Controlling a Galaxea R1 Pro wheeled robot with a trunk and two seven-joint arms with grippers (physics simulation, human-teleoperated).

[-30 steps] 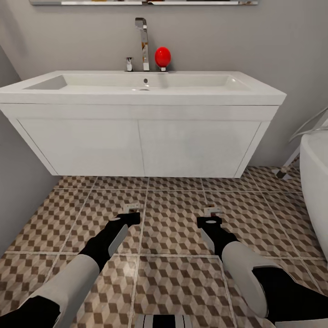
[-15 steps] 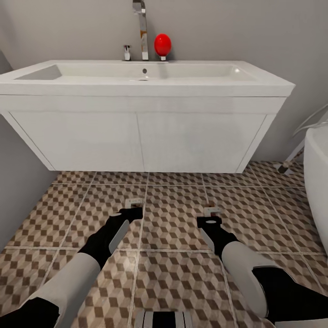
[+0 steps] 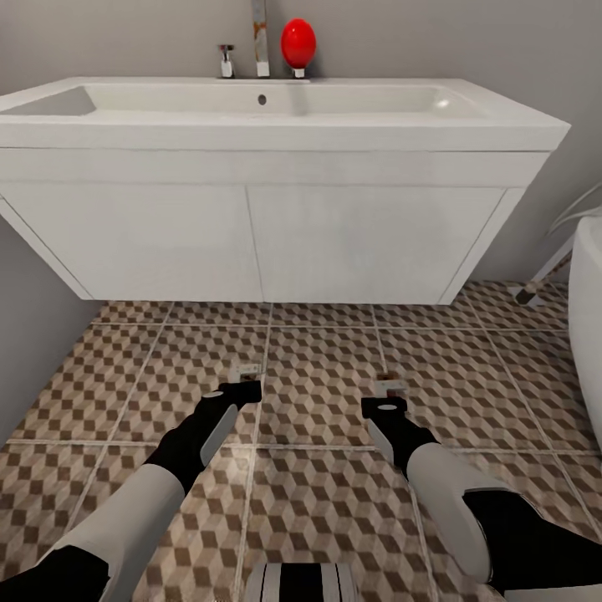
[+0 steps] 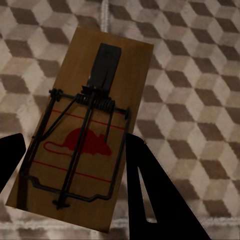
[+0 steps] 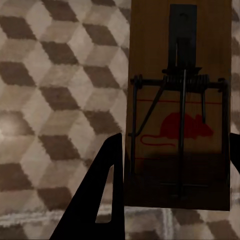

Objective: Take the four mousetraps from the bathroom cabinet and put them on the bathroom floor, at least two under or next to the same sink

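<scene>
Since the earlier frames the whole head view has slid: the sink (image 3: pixel 276 109) and its white vanity (image 3: pixel 251 242) now sit higher and larger in the frame, so it is your camera and base closing in, while both arms keep their spots in the lower half.

You are carrying two mousetraps. One mousetrap (image 4: pixel 82 130) is pinched across its width between the dark fingers (image 4: pixel 150 190) of the left gripper (image 4: pixel 75 165), tilted in the lower left of the left wrist picture. The other mousetrap (image 5: pixel 180 105) stands straight between the fingers (image 5: pixel 107 185) of the right gripper (image 5: pixel 172 165) at the right side of its wrist picture. Both sets of fingers are closed narrow on the wooden boards. In the head view the left gripper (image 3: pixel 242 386) and right gripper (image 3: pixel 386 400) hang low over the bathroom floor (image 3: pixel 318 393), just in front of the vanity.

Judging by their look, these boards are light, stiff and thin, so they should neither sag nor need much squeeze. Hold them by the long wooden edges, as you are doing. Keep clear of the wire spring and bar on top, which give no flat face to grip. Smooth wood may slip if the grasp loosens, and a tilted board could land on its edge.
</scene>
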